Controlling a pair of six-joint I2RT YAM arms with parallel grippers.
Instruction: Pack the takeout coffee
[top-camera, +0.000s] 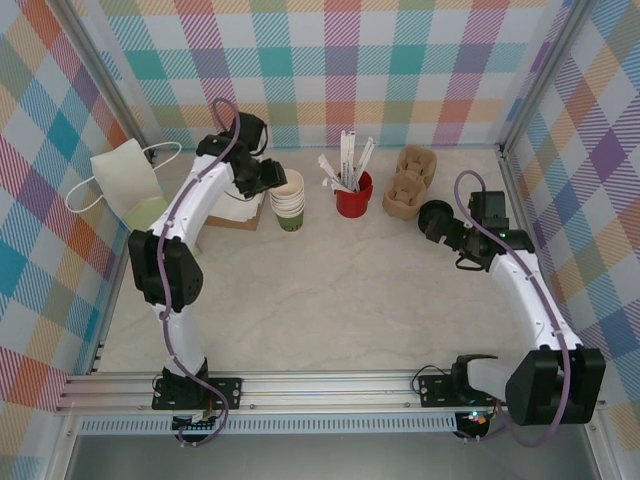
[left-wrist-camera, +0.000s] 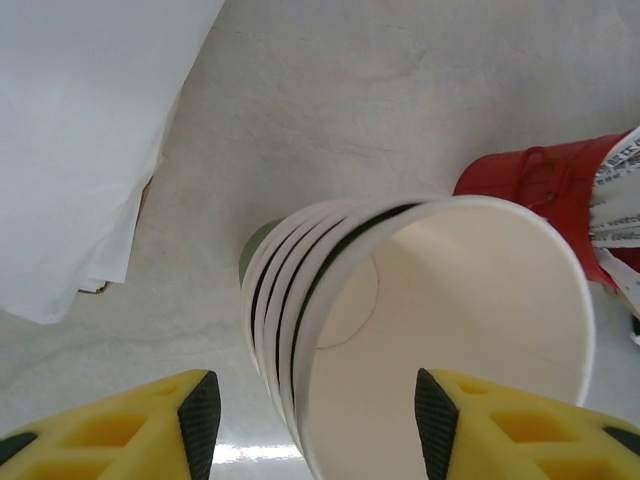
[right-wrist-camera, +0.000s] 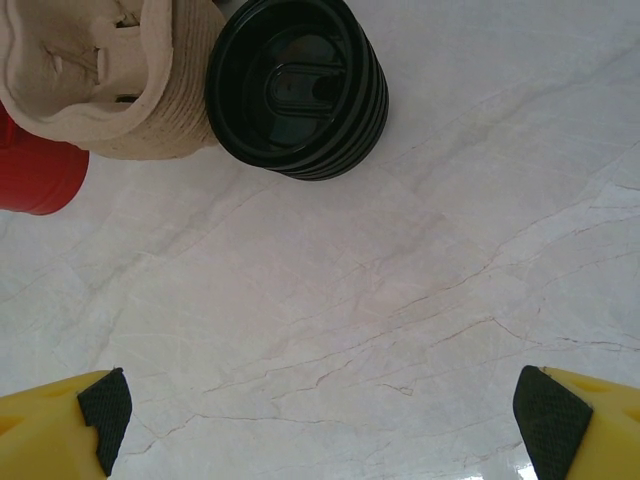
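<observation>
Okay, top view. On the pale marble-look surface (top-camera: 330, 300), the left tool (top-camera: 262, 178) sits upper left of centre, at the top of a stack of nested cream-white paper cups (top-camera: 287, 192). The olive-green paper cup (top-camera: 290, 222) is the bottom one of that stack, its green wall showing under the white rims. A white paper bag (top-camera: 125, 180) with string handles is at far left. A red cup of white stirrers (top-camera: 353, 198) stands just right of the stack, with brown moulded-pulp cup carriers (top-camera: 410, 180) further right. The stack of round black plastic lids (top-camera: 436, 214) is right of centre, beside the carriers. The right tool (top-camera: 447, 232) is just below-right of the lids.

Left wrist view. The left tool (left-wrist-camera: 318, 420) is part-open, its yellow fingers with black pads (left-wrist-camera: 200, 420) along the bottom edge. One pad is outside the white stack and the other is in front of the top cup's mouth, so the rim's left wall lies between them. No contact shows and nothing is held. A patch of the olive-green cup (left-wrist-camera: 255, 248) shows at the stack's far end. White paper sheets are upper left and the red cup at the right edge.

Right wrist view. The right tool (right-wrist-camera: 330, 410) is spread wide with fingertips in the bottom corners, bare surface between them and nothing held. The black lids (right-wrist-camera: 297, 88) are at top centre, right against a pulp carrier at upper left.
</observation>
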